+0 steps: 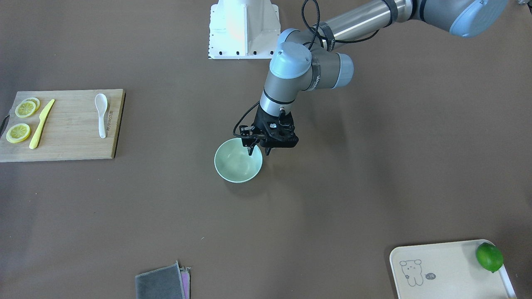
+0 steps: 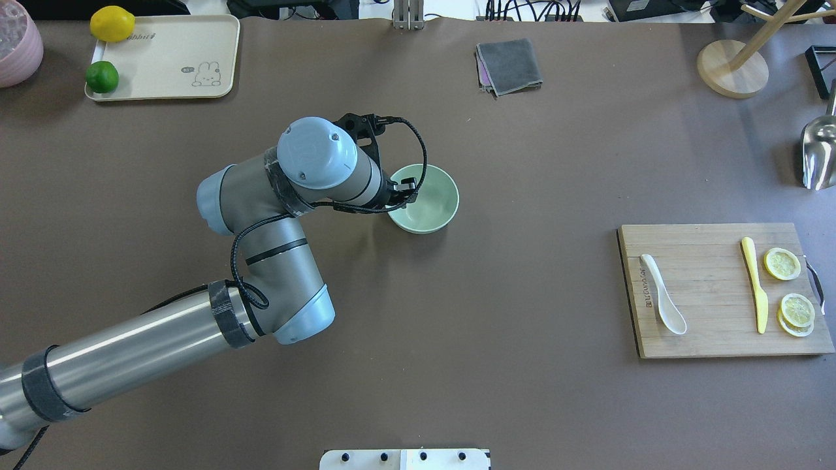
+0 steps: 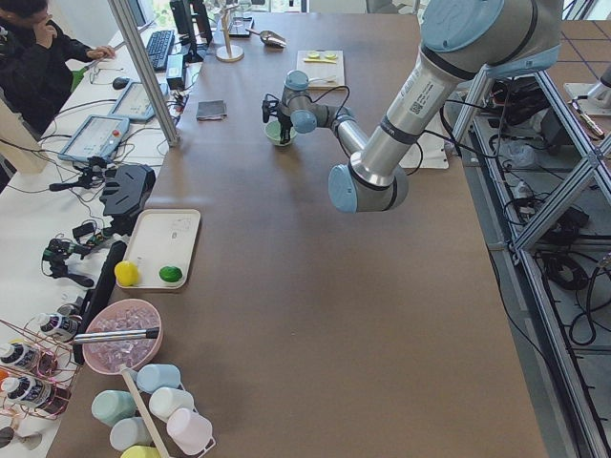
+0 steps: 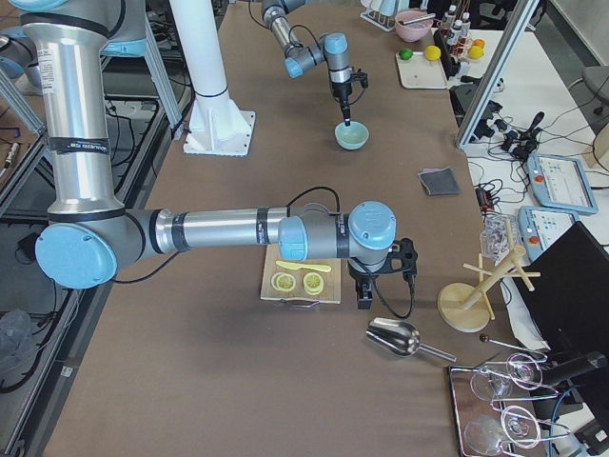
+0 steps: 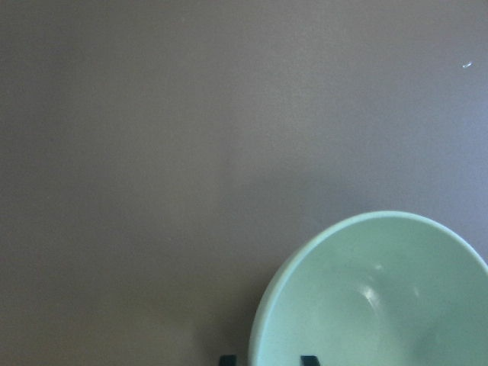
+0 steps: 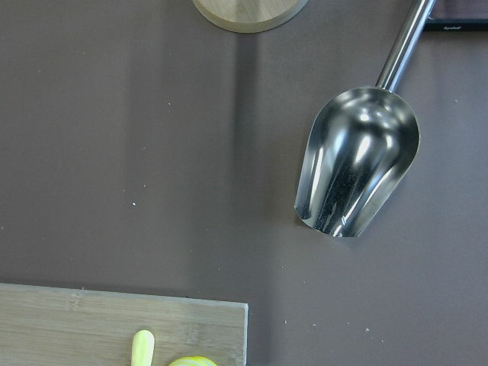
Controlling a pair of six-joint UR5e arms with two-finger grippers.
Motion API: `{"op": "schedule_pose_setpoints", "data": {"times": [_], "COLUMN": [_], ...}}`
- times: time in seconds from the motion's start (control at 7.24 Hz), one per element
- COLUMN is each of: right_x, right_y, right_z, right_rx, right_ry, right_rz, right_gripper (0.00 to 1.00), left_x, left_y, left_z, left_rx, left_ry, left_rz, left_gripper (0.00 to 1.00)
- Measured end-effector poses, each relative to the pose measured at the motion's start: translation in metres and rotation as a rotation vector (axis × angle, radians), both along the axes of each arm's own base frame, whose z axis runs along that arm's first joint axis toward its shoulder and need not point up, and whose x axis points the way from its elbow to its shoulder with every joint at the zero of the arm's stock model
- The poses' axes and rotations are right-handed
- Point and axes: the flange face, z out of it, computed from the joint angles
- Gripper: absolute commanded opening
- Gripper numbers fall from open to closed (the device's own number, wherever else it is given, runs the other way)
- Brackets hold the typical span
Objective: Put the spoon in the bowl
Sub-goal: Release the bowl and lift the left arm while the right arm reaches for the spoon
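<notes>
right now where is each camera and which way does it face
Front-facing: across the table, facing the robot; left arm, left tool at bowl.
Overhead: behind robot, looking down; left arm.
Exterior left: table's left end; left arm near.
Exterior right: table's right end; right arm near.
Left wrist: down at bowl; fingertips.
Right wrist: down at metal scoop; no body.
Front-facing and overhead share the spoon on the board.
</notes>
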Motion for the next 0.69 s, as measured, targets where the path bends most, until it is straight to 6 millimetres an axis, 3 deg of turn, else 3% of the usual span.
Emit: {"op": "schedule_pose_setpoints", "data": {"times": [0.14, 0.28, 0.55, 0.69], "right_x": [-0.004, -0.020, -0.088, -0.126], "right_y": [-0.004, -0.010, -0.004, 0.010], "right_z": [-0.008, -0.029, -0.091, -0.116], "right_rx": [0.000, -0.010, -0.060, -0.067], "right_ry": [-0.003, -0.010, -0.023, -0.016], "right_rz": [0.005, 0.014, 0.026, 0.019], "right_gripper": [1.00, 1.00, 1.00, 1.00], "left_x": [-0.029, -0.074, -0.179, -0.214], "left_y": [-0.009, -0.027, -0.071, -0.085], "left_z": [0.003, 0.013, 0.051, 0.069], "left_rx": [0.023, 0.041, 0.098, 0.132], "left_ry": [0.011, 0.022, 0.015, -0.002], "left_rz": [0.024, 0.055, 0.106, 0.121], "left_gripper": [0.98, 0.98, 0.98, 0.98]}}
